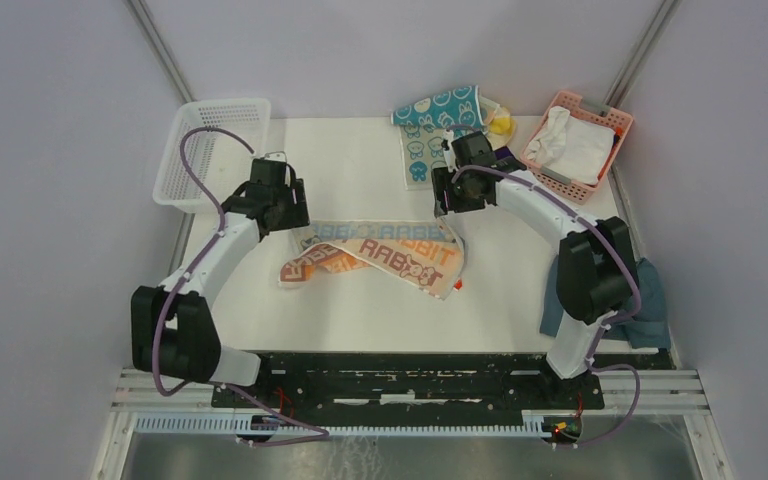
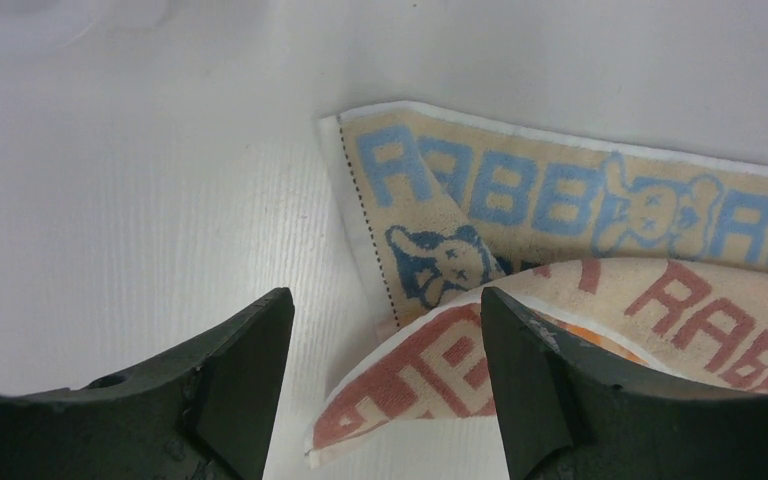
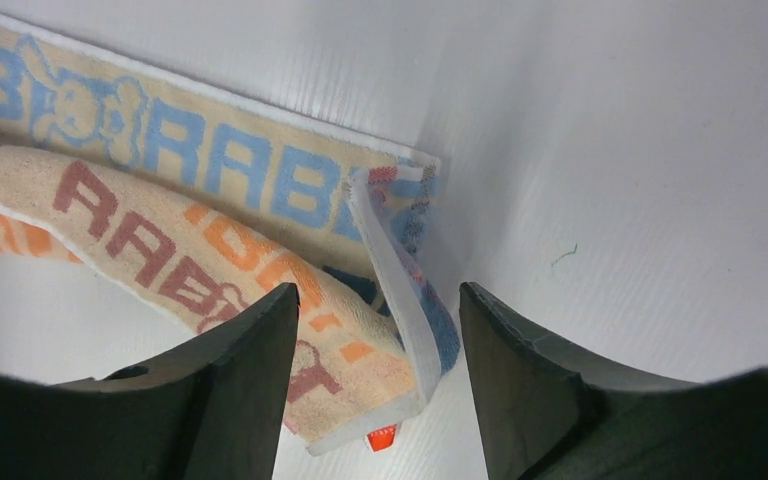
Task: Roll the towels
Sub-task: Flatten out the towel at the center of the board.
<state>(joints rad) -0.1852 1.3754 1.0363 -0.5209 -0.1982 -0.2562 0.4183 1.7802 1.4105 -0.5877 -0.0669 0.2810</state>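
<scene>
A peach-orange towel [image 1: 380, 255] printed with RABBIT lettering lies loosely folded lengthwise at the table's middle. My left gripper [image 1: 295, 220] hovers over its left end, open; the red-lettered corner [image 2: 410, 385] lies between the fingers [image 2: 240, 380] without touching them. My right gripper [image 1: 448, 208] stands open over the right end, where the folded towel edge [image 3: 400, 300] and a small red tag [image 3: 381, 437] sit between the spread fingers. A teal towel [image 1: 438, 112] with white rabbit faces lies at the back, with a pale yellow one [image 1: 500, 122] beside it.
A white mesh basket [image 1: 210, 150] stands at the back left. A pink basket [image 1: 612, 118] at the back right holds a white cloth [image 1: 570, 145]. A dull blue-grey cloth [image 1: 650, 300] hangs off the table's right edge by the right arm.
</scene>
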